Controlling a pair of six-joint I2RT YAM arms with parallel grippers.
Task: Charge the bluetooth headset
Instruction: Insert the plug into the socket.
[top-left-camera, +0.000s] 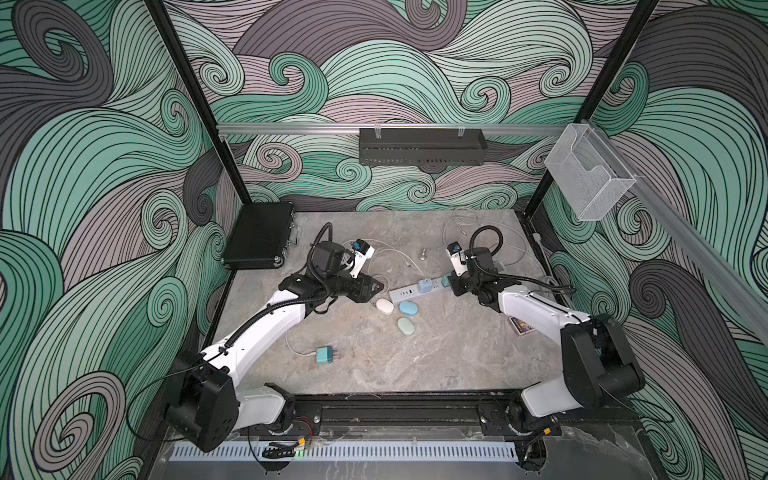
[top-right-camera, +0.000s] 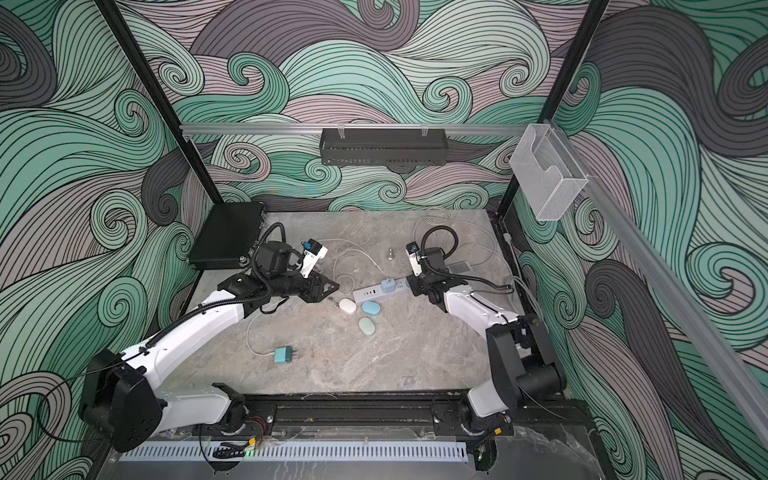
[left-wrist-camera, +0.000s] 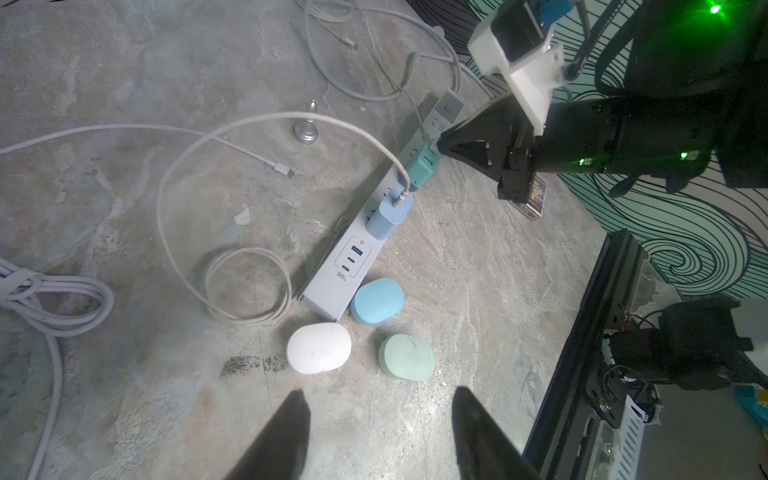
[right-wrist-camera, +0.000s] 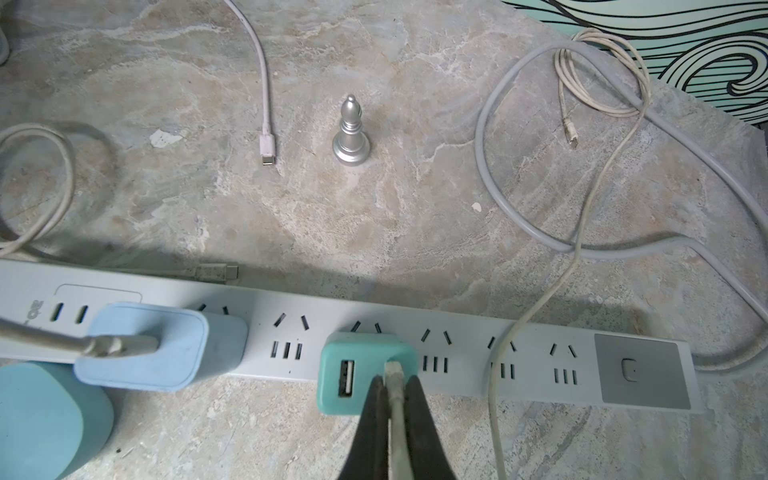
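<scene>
Three oval bluetooth headset cases lie together by the near end of the white power strip (top-left-camera: 409, 292): white (left-wrist-camera: 318, 347), blue (left-wrist-camera: 377, 301) and green (left-wrist-camera: 407, 356). My left gripper (left-wrist-camera: 380, 392) hovers open just short of them, holding nothing. My right gripper (right-wrist-camera: 395, 378) is shut on the plug of a white cable (right-wrist-camera: 397, 409). The plug's tip sits at a port of the teal charger (right-wrist-camera: 353, 374) plugged into the strip. How deep the plug sits is hidden. A blue charger (right-wrist-camera: 166, 349) with its own cable is also plugged in.
A silver chess bishop (right-wrist-camera: 351, 137) stands behind the strip, beside a loose cable end (right-wrist-camera: 268, 151). A second teal charger (top-left-camera: 324, 355) lies near the front left. A black case (top-left-camera: 262, 240) sits at the back left and a card pack (top-left-camera: 521, 325) under my right arm. Cable loops lie at the back right.
</scene>
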